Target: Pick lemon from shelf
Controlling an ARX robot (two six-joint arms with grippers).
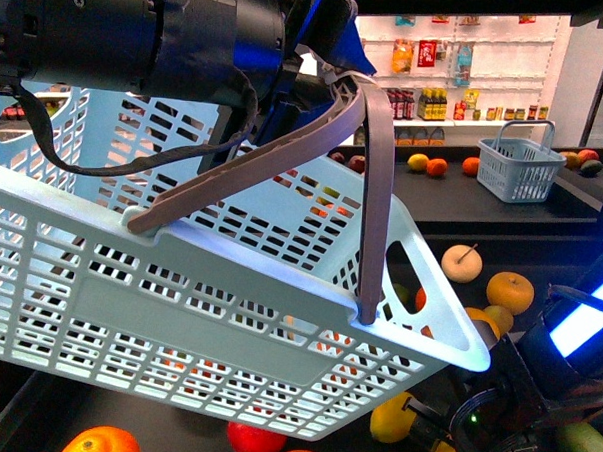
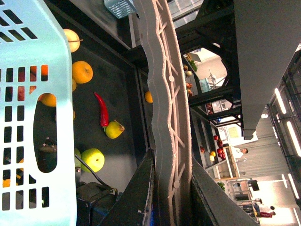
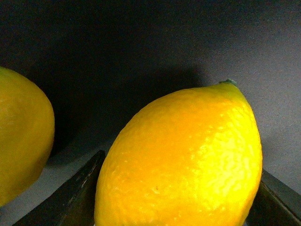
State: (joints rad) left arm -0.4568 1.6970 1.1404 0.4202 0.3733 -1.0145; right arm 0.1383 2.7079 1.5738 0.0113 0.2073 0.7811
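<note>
Yellow fills the right wrist view. The lemon (image 3: 188, 150), its green-tipped end tilted upward, stands against a dark grey surface between the two black fingers (image 3: 77, 193) of the right gripper (image 3: 182, 165). Both fingers meet its skin at the edges, but I cannot tell whether they squeeze it or only flank it. A second yellow fruit (image 3: 21, 141) lies beside it, not touching.

The front view shows none of that contact. There the right gripper is a dark mass low on the right, over the front tray of the shelf (image 1: 452, 208). Two yellow fruits lie by it, and I cannot tell which of them is the lemon. This view does show the pale blue basket (image 1: 178, 311) hanging tilted above the shelf, its grey handle (image 1: 378, 189) rising to the left arm. An orange (image 1: 509, 290) and a cream stemmed fruit (image 1: 462, 263) lie on the tray past the basket's corner. A smaller basket (image 1: 521, 168) stands on the tier behind.

Only the left wrist view shows the grip on the handle, which runs between the dark fingers of the left gripper (image 2: 171, 162), clenched on it. It also shows a red chilli (image 2: 101, 110) and a green apple (image 2: 92, 159) on the tray, neither of them seen from the front.

Packets (image 1: 427, 53) and bottles (image 1: 432, 104) on the white shelves at the back carry labels too small to read.
</note>
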